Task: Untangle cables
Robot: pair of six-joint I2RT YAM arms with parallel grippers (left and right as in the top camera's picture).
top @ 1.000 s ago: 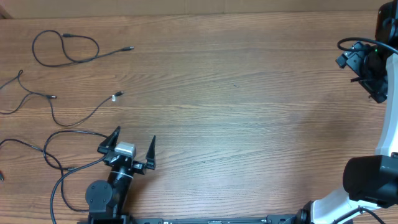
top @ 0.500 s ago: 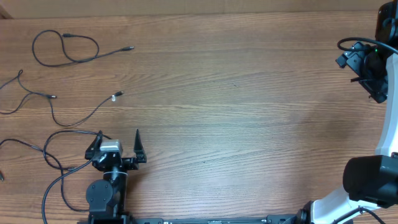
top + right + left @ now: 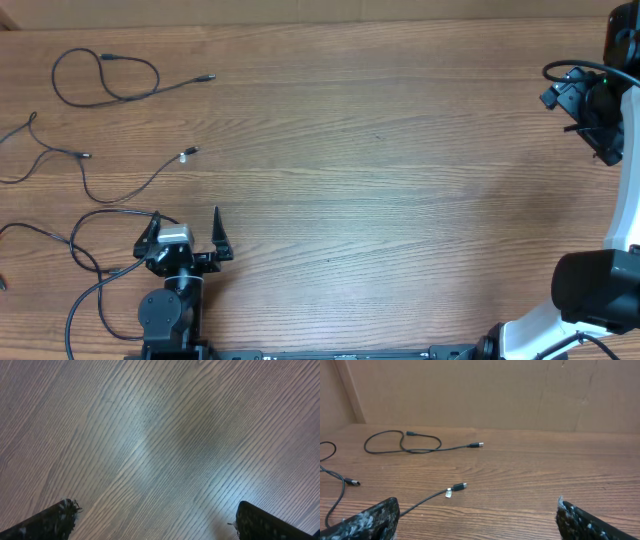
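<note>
Where thin black cables loop, the table shows wood grain.

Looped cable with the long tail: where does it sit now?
Overhead view: far left of the table, the looped cable lies beyond the left end effector, apart from the other cables.

I see a wooden table, its grain running side to side from overhead. On my left wrist feed a plain tan board stands along the far edge. Pale glare lies on the wood under the right wrist camera.
</note>
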